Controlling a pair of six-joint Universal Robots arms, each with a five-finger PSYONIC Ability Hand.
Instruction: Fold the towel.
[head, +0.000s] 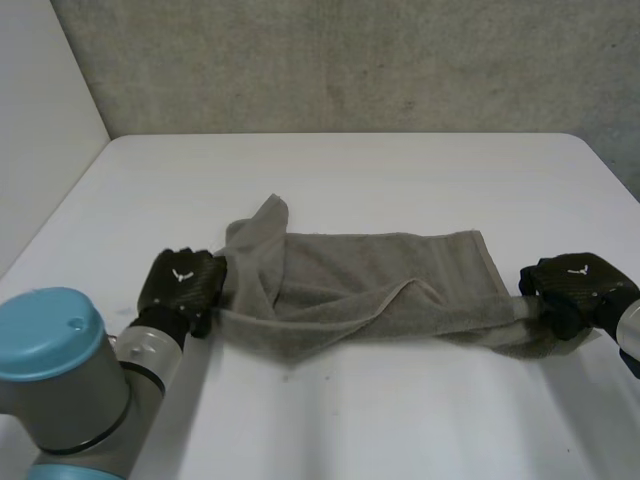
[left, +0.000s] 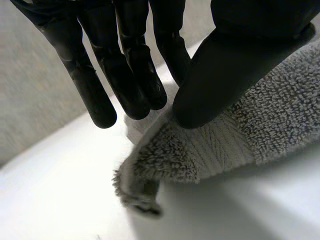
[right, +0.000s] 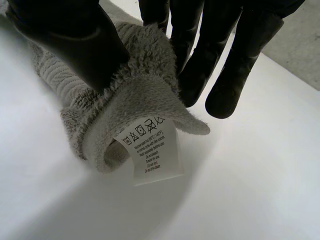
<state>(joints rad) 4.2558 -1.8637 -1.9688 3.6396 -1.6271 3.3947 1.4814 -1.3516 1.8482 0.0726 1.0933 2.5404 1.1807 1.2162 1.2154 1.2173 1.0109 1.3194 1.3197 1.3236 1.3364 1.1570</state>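
Holding towel (head: 400, 270) by both ends, mid table (head: 350, 180) | left hand (head: 183, 284) pinches one end, thumb on top | right hand (head: 575, 288) pinches the label (right: 152, 152) end | my guess: gripped wide so it lifts flat for folding

"Where did the head camera sit?"
"Behind the arms (head: 60, 390), looking down on the table (head: 400, 170)."
"And the wrist ones?"
"Close along left hand (left: 125, 75) and right hand (right: 240, 60), each sharing a towel (head: 380, 285) end with it."

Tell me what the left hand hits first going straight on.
The towel: the left hand pinches its end between thumb and fingers. Past that, probably the table below, though depth is unclear.
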